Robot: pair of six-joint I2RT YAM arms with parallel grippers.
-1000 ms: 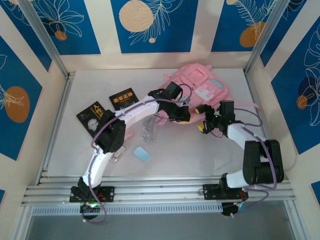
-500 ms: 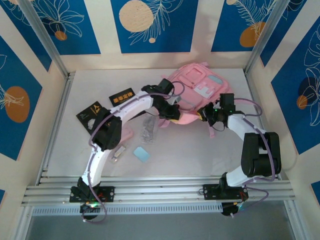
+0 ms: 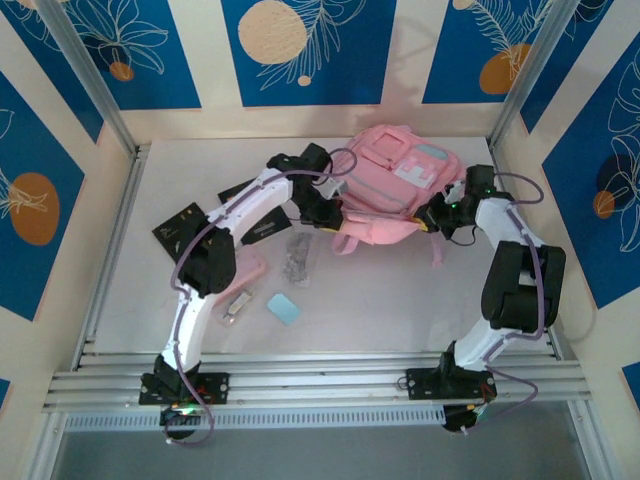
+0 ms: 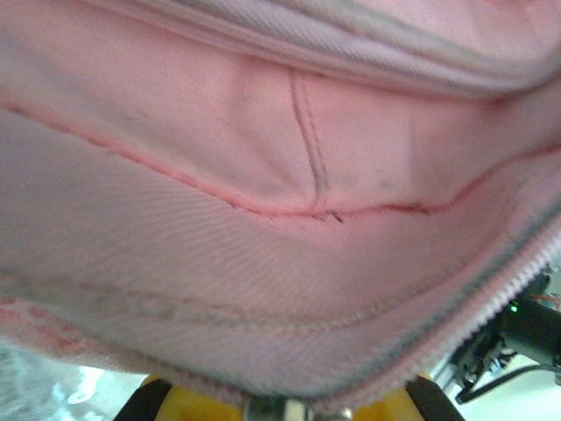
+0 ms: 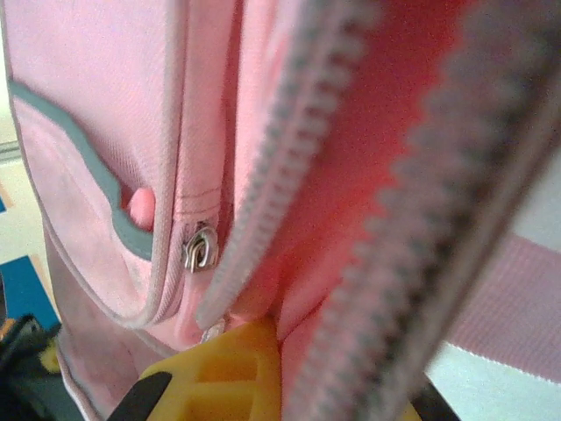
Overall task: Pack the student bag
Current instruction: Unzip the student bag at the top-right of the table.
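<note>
Now, from above, the student bag lies toward the far right corner of the table. It sits about where it did a second ago, its near edge bunched and drawn up between the two arms. The left gripper is clenched on the bag's left-hand near edge, as it was, while the right gripper, which stood wide a second ago, has snapped closed on the right-hand near edge. Nearer the table's left side lie two black books, a pink pencil case, a crinkled clear packet and a pale blue card, all apart from the bag. In the left wrist view, pink lining and a seam sit close, and the zipped rim dips down between the yellow fingers, so fabric is pinched there. In the right wrist view, a yellow finger presses on the zip tape beside a small metal zip pull, with the opening gaping red-pink to its right. With both sides of the mouth now held, my judgement is that the bag is being spread open for loading. Nothing looks packed yet, and one gripper would likely have to let go to fetch the loose things.
</note>
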